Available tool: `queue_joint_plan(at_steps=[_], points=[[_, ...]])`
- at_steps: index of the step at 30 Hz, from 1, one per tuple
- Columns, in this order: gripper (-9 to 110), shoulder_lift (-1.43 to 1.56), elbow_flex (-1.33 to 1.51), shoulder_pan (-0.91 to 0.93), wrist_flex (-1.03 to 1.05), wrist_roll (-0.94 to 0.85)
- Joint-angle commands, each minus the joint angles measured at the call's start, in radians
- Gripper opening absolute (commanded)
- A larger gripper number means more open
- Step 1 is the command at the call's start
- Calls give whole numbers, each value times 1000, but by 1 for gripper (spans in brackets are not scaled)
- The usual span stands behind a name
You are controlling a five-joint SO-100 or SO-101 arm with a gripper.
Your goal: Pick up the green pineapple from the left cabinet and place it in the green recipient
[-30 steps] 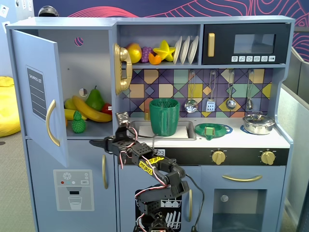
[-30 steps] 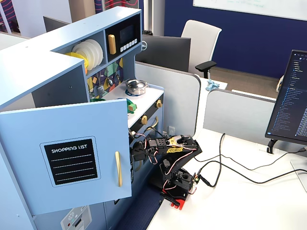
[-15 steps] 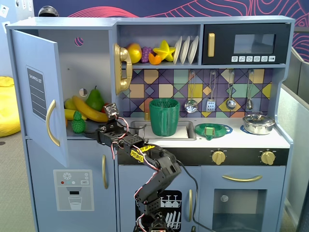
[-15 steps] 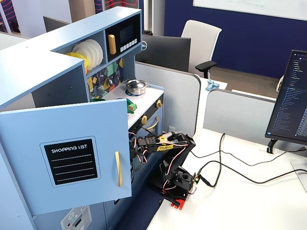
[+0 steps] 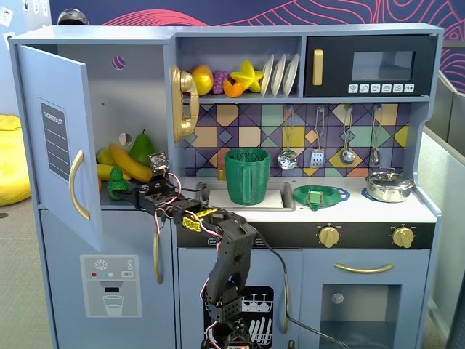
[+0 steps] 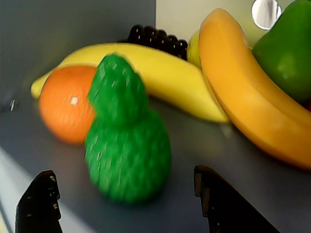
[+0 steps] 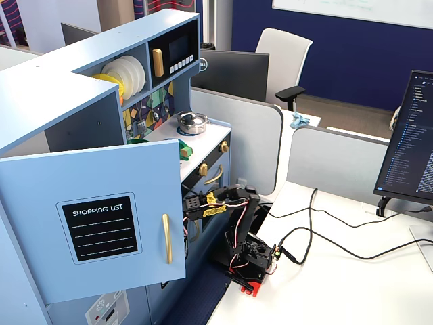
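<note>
The green pineapple (image 6: 127,141) stands upright on the shelf of the left cabinet (image 5: 134,80), whose door (image 5: 58,138) is swung open. In a fixed view the pineapple (image 5: 118,182) sits at the shelf's front. My gripper (image 6: 122,174) is open, and its two black fingertips (image 6: 46,187) flank the pineapple's base without touching it. In a fixed view the gripper (image 5: 136,193) reaches into the cabinet just right of the fruit. The green recipient (image 5: 247,177), a tall ribbed cup, stands in the sink to the right.
An orange (image 6: 65,104), two bananas (image 6: 243,97), dark grapes (image 6: 155,39) and a green pear (image 6: 286,53) crowd the shelf behind the pineapple. A flat green dish (image 5: 321,195) and a metal pot (image 5: 389,186) sit on the counter. The open door (image 7: 95,217) hides the shelf in the other fixed view.
</note>
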Motion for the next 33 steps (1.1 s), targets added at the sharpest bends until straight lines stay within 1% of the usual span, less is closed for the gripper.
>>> queue_joint_plan(at_steps=[1, 14, 22, 23, 24, 26, 30, 31, 33], points=[[30, -58, -133, 12, -57, 18], [28, -268, -310, 18, -80, 8], [27, -428, -477, 25, -66, 6], [25, -443, -494, 20, -64, -8], [19, -454, -508, 14, -60, -28], [1, -472, -526, 5, -37, -107], [0, -446, -508, 9, -20, -149], [0, -407, -472, 11, -31, -186], [0, -275, -397, 6, 21, -255]])
